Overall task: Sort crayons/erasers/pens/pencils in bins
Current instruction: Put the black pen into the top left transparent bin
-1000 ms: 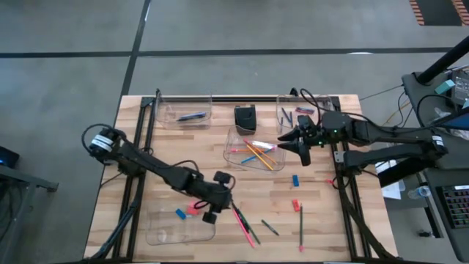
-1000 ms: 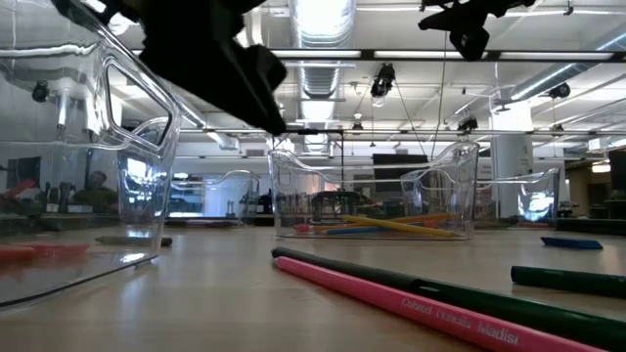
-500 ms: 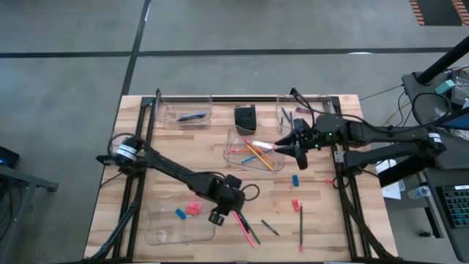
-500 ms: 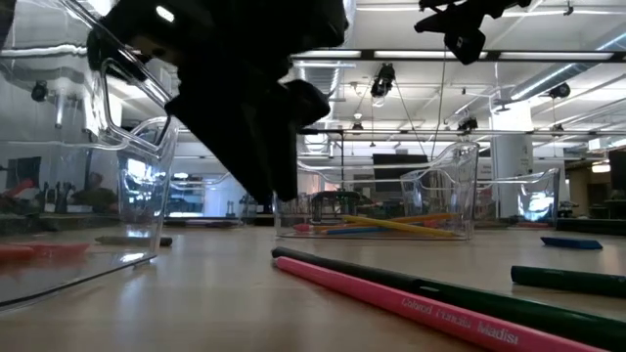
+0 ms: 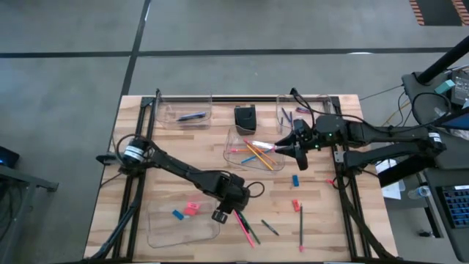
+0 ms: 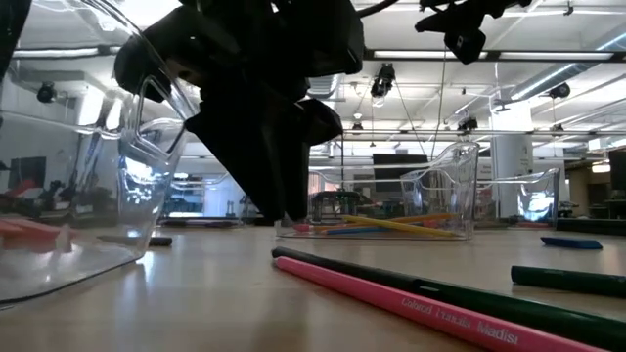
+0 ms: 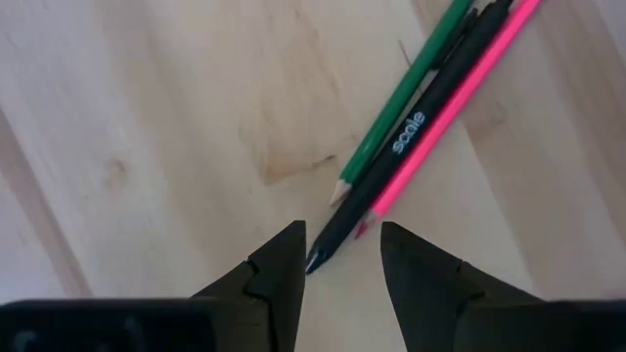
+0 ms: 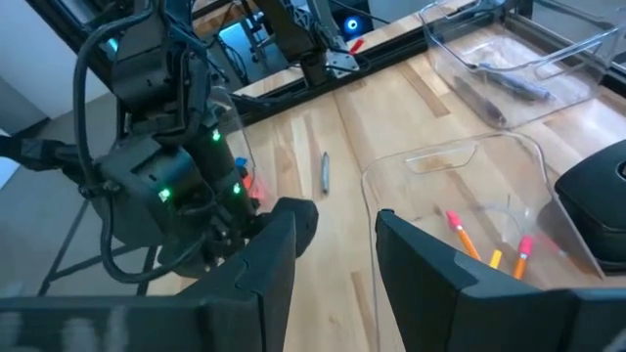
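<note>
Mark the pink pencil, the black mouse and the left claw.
pink pencil (image 7: 450, 106), left wrist view, mid-shaft.
black mouse (image 5: 245, 117), high view, centre of its top.
left claw (image 7: 342, 256), left wrist view, gap between its open fingertips.

Industrial lab: exposed ceiling ducts (image 6: 323, 29), concrete floor (image 5: 66, 73), wooden workbench (image 5: 322, 213).

Black box (image 5: 245, 116) on wooden table (image 5: 322, 220)
</note>
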{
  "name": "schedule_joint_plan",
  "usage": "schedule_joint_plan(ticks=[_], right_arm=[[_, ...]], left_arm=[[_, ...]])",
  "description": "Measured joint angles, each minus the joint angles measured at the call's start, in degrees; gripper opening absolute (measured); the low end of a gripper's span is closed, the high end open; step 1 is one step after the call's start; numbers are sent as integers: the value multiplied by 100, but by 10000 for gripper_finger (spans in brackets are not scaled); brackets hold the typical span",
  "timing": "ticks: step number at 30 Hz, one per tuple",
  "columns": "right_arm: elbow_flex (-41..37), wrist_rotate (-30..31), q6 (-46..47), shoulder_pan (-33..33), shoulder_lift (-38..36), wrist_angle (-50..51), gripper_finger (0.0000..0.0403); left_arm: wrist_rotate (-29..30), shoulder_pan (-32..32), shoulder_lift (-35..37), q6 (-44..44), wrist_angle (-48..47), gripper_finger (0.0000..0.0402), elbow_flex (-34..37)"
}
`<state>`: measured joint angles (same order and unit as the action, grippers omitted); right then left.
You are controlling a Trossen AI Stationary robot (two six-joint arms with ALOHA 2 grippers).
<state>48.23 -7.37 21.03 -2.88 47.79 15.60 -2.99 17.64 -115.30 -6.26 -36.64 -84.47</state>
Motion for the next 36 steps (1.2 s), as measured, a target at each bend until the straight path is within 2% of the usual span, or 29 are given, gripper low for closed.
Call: schedule_joint_plan(ticks=[9, 15, 20, 26, 36], right_arm=[[0, -5, 1, 4, 0, 18, 134], [0, -1, -4, 2, 1, 37, 134], [0, 1, -10, 1, 49, 17, 134], [0, 0, -23, 1, 109, 40, 134], [0, -1, -23, 1, 151, 38, 134]], left_arm=[[53, 4, 380, 2, -386, 120, -96], [70, 4, 578, 65, 55, 120, -111], [53, -8, 261, -189, 307, 120, -111], [-368, -93, 15, -120, 309, 120, -91], [-279, -85, 42, -180, 127, 120, -153]])
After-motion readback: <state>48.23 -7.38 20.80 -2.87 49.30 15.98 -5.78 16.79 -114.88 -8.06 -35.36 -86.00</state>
